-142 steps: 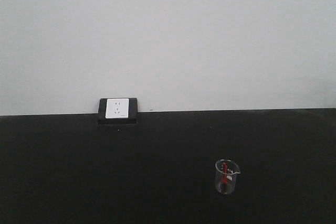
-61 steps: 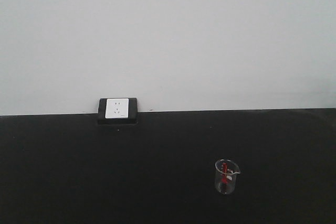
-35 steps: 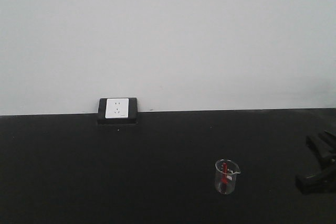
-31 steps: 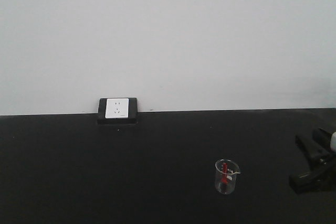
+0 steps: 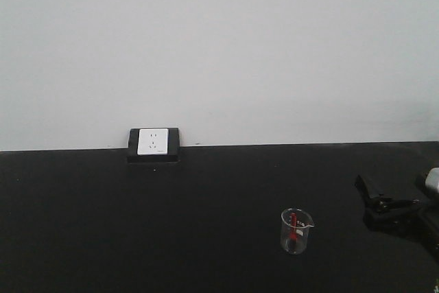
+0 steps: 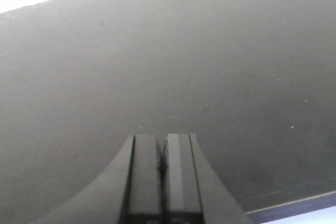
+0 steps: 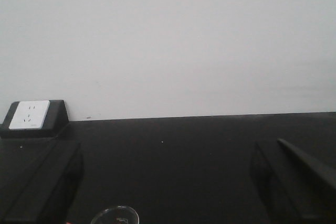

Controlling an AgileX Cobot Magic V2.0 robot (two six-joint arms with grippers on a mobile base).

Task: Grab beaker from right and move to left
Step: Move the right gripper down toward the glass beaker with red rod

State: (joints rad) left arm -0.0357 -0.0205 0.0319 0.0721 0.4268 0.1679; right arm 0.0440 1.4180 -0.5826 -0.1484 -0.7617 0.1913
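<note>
The small clear beaker (image 5: 296, 231) with a red stick in it stands upright on the black table (image 5: 171, 224), right of the middle. My right gripper (image 5: 365, 200) is open and empty, to the right of the beaker and apart from it. In the right wrist view its fingers (image 7: 44, 182) are spread wide, and only the beaker's rim (image 7: 114, 215) shows at the bottom edge, low and left between them. My left gripper (image 6: 161, 138) is shut and empty over bare table; it does not show in the front view.
A white socket in a black housing (image 5: 153, 143) stands at the table's back edge against the white wall; it also shows in the right wrist view (image 7: 30, 115). The table's edge (image 6: 294, 205) shows at the lower right of the left wrist view.
My right gripper has come into the front view from the right edge and moved left toward the beaker. The beaker has not moved.
</note>
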